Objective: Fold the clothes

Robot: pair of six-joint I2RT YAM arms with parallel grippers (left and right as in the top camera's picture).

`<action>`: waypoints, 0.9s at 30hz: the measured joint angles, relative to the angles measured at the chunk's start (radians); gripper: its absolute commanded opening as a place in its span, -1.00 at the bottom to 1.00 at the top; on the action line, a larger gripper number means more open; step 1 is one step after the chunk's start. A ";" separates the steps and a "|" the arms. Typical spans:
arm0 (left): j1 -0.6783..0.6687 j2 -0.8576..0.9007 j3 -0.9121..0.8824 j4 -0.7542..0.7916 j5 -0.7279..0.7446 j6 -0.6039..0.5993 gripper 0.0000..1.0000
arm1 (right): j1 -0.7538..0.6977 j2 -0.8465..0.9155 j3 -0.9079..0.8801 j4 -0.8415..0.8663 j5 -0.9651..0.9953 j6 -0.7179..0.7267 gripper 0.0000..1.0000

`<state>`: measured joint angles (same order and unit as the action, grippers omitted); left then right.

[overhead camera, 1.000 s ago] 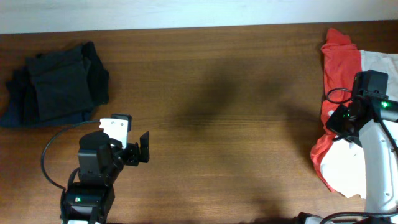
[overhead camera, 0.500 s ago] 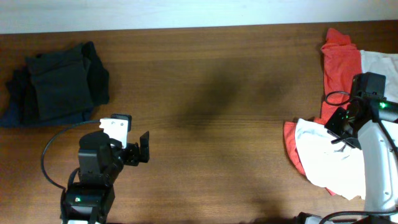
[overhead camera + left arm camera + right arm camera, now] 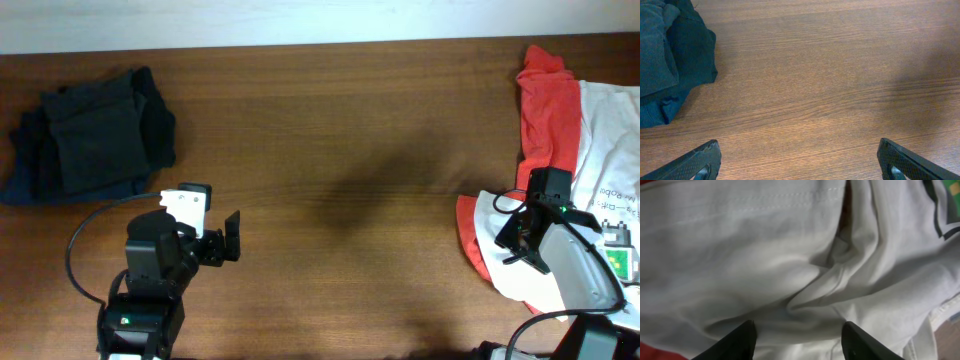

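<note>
Right end effector [image 3: 518,240] sat low on the white T-shirt [image 3: 600,150], fingers apart either side of a cloth ridge, probably lining up a pinch to drag it flat. That shirt lay rumpled over the red T-shirt [image 3: 545,100] at the desk's [image 3: 350,150] right edge. Left end effector [image 3: 228,240] hung spread wide above bare wood, near the dark pile [image 3: 90,140].

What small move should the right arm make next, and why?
Probably lower the right gripper and close its jaws on the raised crease of the white T-shirt: the jaws stand open over that fabric, which lies bunched over the red T-shirt.
</note>
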<state>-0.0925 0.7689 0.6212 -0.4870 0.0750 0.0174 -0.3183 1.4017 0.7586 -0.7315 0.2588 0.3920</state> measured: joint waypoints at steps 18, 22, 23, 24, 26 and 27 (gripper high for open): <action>0.000 0.000 0.000 0.000 0.000 0.000 0.98 | 0.000 0.000 -0.028 -0.003 0.009 0.000 -0.92; 0.000 0.000 0.000 0.001 0.000 0.000 0.99 | 0.000 -0.008 0.184 -0.217 -0.063 -0.001 -0.92; 0.000 0.000 0.000 0.000 0.000 0.000 0.98 | 0.000 -0.016 0.301 -0.285 -0.071 -0.009 -0.92; 0.000 0.000 0.000 0.000 0.000 0.000 0.98 | 0.000 -0.019 0.373 -0.309 -0.074 -0.016 -0.93; 0.000 0.000 0.000 0.000 0.000 0.000 0.98 | 0.000 -0.028 0.496 -0.372 -0.081 -0.039 -0.92; 0.000 0.000 0.000 0.000 0.000 0.000 0.98 | 0.000 -0.031 0.534 -0.406 -0.082 -0.051 -0.93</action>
<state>-0.0925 0.7689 0.6212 -0.4870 0.0750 0.0174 -0.3183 1.3705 1.2922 -1.1374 0.1772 0.3408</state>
